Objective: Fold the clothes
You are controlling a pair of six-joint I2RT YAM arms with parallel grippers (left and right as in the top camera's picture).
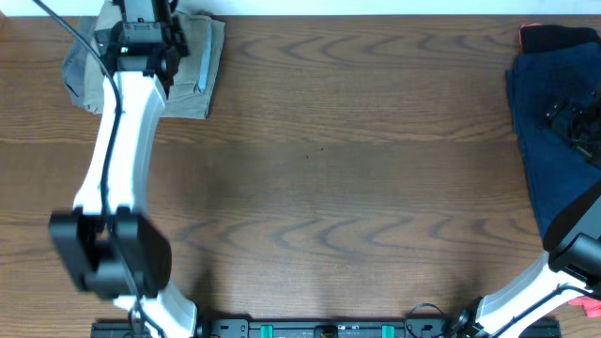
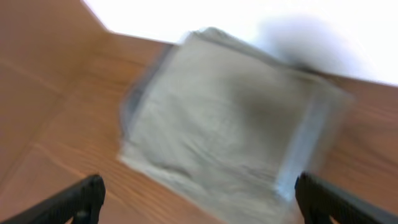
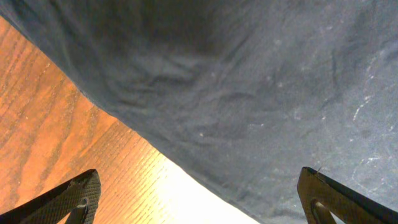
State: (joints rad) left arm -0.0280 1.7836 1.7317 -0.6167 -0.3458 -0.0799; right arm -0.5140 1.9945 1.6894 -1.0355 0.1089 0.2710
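Surface: you are working on a brown wood-grain table (image 1: 319, 169). A pale strip runs beyond its far edge and a black rail (image 1: 319, 329) along the near edge. Nothing more of the room shows.

Writing: none that you can read in any view.

Khaki garment (image 1: 192, 66): folded into a rough rectangle at the far left corner of the table, with a paler band down one side. Your left wrist view is blurred, but the same fold (image 2: 230, 124) lies flat on the wood.

Left gripper (image 2: 199, 199): over the khaki fold, fingers spread wide, released, nothing between them.

Navy garment (image 1: 554, 160): lies loose and wrinkled along the right edge, unfolded. Up close, the cloth (image 3: 249, 81) is creased with light specks.

Right gripper (image 3: 199, 199): above the navy cloth, fingers wide apart, grasping nothing.
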